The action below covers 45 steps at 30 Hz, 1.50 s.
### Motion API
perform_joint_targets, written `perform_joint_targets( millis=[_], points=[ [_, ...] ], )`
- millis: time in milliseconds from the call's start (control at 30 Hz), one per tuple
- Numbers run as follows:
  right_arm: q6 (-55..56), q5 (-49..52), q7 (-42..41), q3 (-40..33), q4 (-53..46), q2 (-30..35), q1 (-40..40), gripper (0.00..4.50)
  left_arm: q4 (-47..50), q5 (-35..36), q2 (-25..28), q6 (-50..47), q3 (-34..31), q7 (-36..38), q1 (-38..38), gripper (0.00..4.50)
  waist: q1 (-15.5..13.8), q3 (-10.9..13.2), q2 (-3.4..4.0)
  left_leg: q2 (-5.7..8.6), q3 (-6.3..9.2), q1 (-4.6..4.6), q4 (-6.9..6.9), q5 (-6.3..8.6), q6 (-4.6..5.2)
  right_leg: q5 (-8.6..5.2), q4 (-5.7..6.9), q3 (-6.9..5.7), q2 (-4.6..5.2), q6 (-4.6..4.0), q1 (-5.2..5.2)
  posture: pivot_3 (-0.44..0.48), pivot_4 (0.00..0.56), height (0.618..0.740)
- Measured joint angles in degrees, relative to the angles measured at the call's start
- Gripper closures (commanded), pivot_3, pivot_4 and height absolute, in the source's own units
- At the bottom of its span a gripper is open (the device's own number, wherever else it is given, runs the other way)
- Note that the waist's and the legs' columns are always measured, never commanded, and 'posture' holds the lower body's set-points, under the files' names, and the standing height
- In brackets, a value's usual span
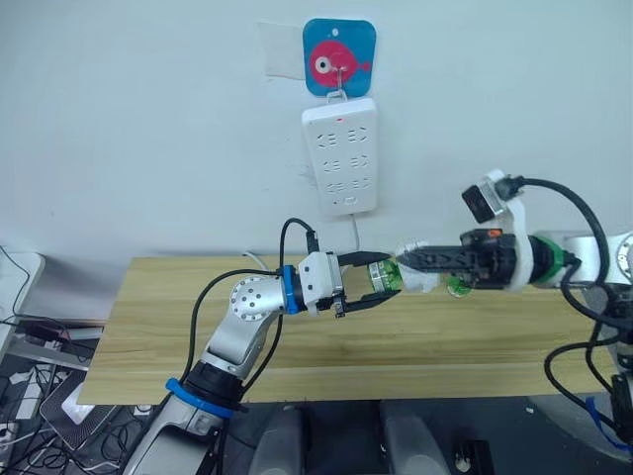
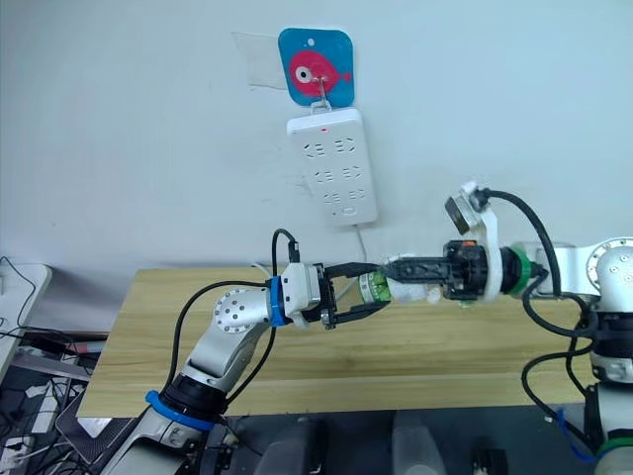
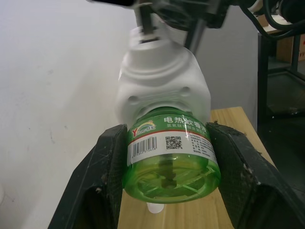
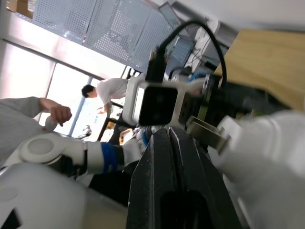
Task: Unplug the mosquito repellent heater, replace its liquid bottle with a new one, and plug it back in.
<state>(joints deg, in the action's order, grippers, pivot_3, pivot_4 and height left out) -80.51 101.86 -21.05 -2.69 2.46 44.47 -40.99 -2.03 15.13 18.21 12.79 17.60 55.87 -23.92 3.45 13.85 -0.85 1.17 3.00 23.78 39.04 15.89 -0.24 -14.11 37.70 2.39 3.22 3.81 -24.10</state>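
Between the two arms, above the pale wooden worktop [image 1: 198,327]: left claw [image 1: 370,282], two black fingers spread around and pressing the sides of a green translucent plastic liquid bottle [image 3: 171,162], white label with barcode and red band visible, base toward the wrist camera. Bottle neck seated in the small white rounded plastic mosquito repellent heater [image 3: 162,88], held in mid-air, off the wall, well below the sockets. Right claw [image 1: 407,259], black fingers shut together beside the heater's far end on the opposite side; the two claws meet nose to nose with heater and bottle between them. Beyond, on the wall: long white multi-socket power strip [image 1: 339,153], hung from a blue square hook plate with a pink fish [image 1: 339,57], all sockets vacant, white cord dropping behind the worktop. Small white item on the worktop below the bottle, too indistinct to identify. Background of the right wrist view: a person standing by bright windows. Step judged in hand: heater already unplugged, bottle being separated from or joined to the body; which cannot be told. Next move likely calls for the left claw to rotate the bottle about its axis once the right claw holds the heater steady.
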Motion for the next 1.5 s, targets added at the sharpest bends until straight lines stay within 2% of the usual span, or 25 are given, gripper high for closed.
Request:
perform_joint_targets(
  millis=[167, 467, 633, 967, 1067, 1200, 1300, 1433, 1500],
  points=[
    [3.03, -11.86, -2.27, 1.57, 1.89, -2.06, -3.44, 4.46, -0.10, 0.00, 0.19, -1.09, -0.01, 0.56, 0.89, 2.24, -0.09, -0.02, 0.03, 0.03, 0.00, 0.01, 0.01, -0.02, 0.01, 0.00, 0.04, 0.01, 0.03, 0.00, -0.03, -0.094, 0.204, 0.740],
    [8.63, -31.42, -16.89, 4.73, 4.23, -2.11, -2.02, 4.46, 2.25, 0.21, 0.37, -5.54, 0.16, 2.31, 3.15, 2.24, -0.25, -0.02, 0.03, 0.04, 0.00, 0.03, 0.01, -0.02, 0.00, 0.00, 0.04, 0.00, 0.05, 0.00, -0.06, -0.069, 0.201, 0.740],
    [8.58, -35.41, -20.10, 3.83, 4.66, -3.09, -1.72, 4.46, 3.67, 0.21, 0.33, -7.33, 0.11, 2.27, 3.38, 2.24, -0.30, -0.02, 0.03, 0.04, 0.01, 0.00, 0.01, -0.03, 0.00, 0.00, 0.10, 0.00, 0.05, 0.00, -0.05, -0.069, 0.199, 0.740],
    [5.29, -37.28, -21.81, 0.63, 4.53, -3.70, -1.76, 4.46, 3.99, 0.28, -0.46, -7.30, 0.06, 2.38, 3.32, 2.24, -0.30, -0.03, 0.03, 0.05, 0.00, 0.00, 0.01, -0.03, -0.01, 0.00, 0.11, 0.01, 0.06, -0.01, -0.06, -0.091, 0.201, 0.740],
    [-0.93, -34.06, -21.80, -3.60, 6.67, -2.22, -2.97, 3.85, 4.43, 1.04, -0.45, -6.19, -0.70, 2.57, 3.23, 2.24, -0.30, -0.03, 0.04, 0.07, -0.01, 0.01, 0.02, -0.03, -0.01, 0.01, 0.12, 0.03, 0.08, -0.01, -0.07, -0.100, 0.205, 0.740],
    [-8.48, -30.83, -23.00, -9.10, 8.34, 3.60, -4.46, 2.44, 4.99, 1.69, 0.47, -3.52, -2.33, 3.23, 3.16, 2.24, -0.30, -0.04, 0.03, 0.06, 0.00, 0.01, 0.01, -0.03, 0.00, 0.00, 0.06, 0.00, 0.09, -0.01, -0.05, -0.112, 0.205, 0.740],
    [-9.02, -31.36, -25.96, -9.29, 4.46, 7.45, 0.68, 1.39, 4.79, 1.50, 1.13, -1.40, -2.40, 3.85, 3.32, 2.24, -0.35, -0.05, 0.03, 0.05, -0.02, 0.03, 0.00, -0.03, 0.00, 0.00, 0.03, 0.00, 0.08, -0.01, -0.04, -0.112, 0.205, 0.740],
    [-6.68, -34.38, -28.38, -7.09, 2.03, 7.31, 7.43, 0.02, 4.73, 1.48, 1.35, 0.16, -2.39, 4.42, 3.09, 2.24, -0.14, -0.06, 0.02, 0.09, -0.15, -0.02, 0.07, -0.04, 0.01, 0.01, 0.17, 0.12, 0.10, 0.00, -0.05, -0.112, 0.205, 0.740],
    [-5.17, -35.61, -29.74, -6.30, 0.44, 6.93, 8.89, 0.02, 4.73, 1.48, 1.37, 0.20, -2.38, 4.62, 2.81, 2.24, 0.04, -0.06, 0.03, 0.07, -0.14, -0.06, 0.08, -0.04, 0.02, 0.01, 0.24, 0.12, 0.08, 0.00, -0.05, -0.112, 0.205, 0.740]
  ],
)
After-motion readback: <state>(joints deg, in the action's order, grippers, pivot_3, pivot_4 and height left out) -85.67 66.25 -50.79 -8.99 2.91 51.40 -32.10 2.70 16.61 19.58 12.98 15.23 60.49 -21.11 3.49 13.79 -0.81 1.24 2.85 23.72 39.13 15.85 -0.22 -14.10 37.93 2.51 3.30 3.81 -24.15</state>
